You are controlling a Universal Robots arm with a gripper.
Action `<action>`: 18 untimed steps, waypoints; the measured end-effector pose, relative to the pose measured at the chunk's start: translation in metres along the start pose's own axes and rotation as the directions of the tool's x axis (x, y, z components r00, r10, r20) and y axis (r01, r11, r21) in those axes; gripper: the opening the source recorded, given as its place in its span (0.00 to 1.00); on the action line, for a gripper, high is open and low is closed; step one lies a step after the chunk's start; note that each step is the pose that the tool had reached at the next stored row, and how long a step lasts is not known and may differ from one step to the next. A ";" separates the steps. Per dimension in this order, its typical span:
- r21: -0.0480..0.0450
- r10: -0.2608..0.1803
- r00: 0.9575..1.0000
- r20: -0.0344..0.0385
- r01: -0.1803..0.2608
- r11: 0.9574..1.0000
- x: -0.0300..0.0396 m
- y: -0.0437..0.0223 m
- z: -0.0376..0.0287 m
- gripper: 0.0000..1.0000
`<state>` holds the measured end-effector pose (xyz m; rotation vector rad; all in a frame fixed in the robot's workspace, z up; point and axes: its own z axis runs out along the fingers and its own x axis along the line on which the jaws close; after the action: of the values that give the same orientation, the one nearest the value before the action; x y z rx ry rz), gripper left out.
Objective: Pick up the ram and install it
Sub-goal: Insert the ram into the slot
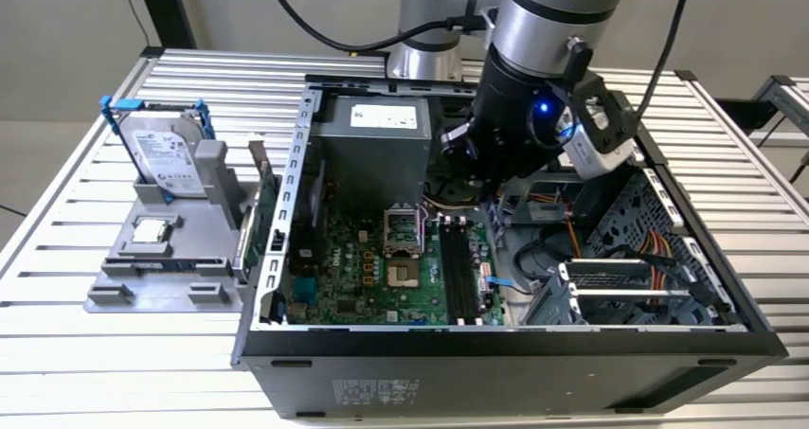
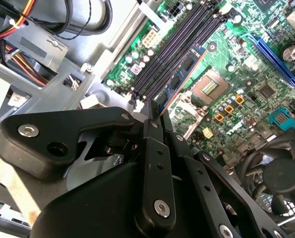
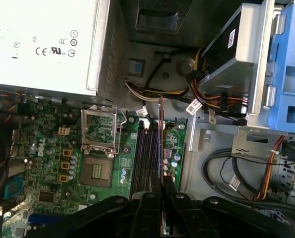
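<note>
The pincer [image 2: 155, 111] is clamped on the ram [image 2: 183, 73], holding it edge-down over the memory slots [image 3: 145, 153]. Pickup is done. Seating seems unfinished, though contact with a slot is hard to judge.

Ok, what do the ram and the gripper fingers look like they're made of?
The ram: thin printed circuit board, blue-green, with a coppery edge. The gripper holding it: fingers look like matte black metal or hard plastic, joined by silver screws; I can't tell which.
</note>
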<state>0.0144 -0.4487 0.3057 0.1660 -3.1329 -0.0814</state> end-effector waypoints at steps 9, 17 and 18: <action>0.000 0.000 1.000 0.000 0.000 1.000 0.0000 -0.0003 0.0057 0.00; 0.000 0.002 1.000 0.000 -0.002 1.000 0.0001 -0.0004 0.0075 0.00; 0.000 0.005 1.000 0.000 -0.005 1.000 0.0001 -0.0004 0.0080 0.00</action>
<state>0.0144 -0.4488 0.2977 0.1575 -3.1336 -0.0817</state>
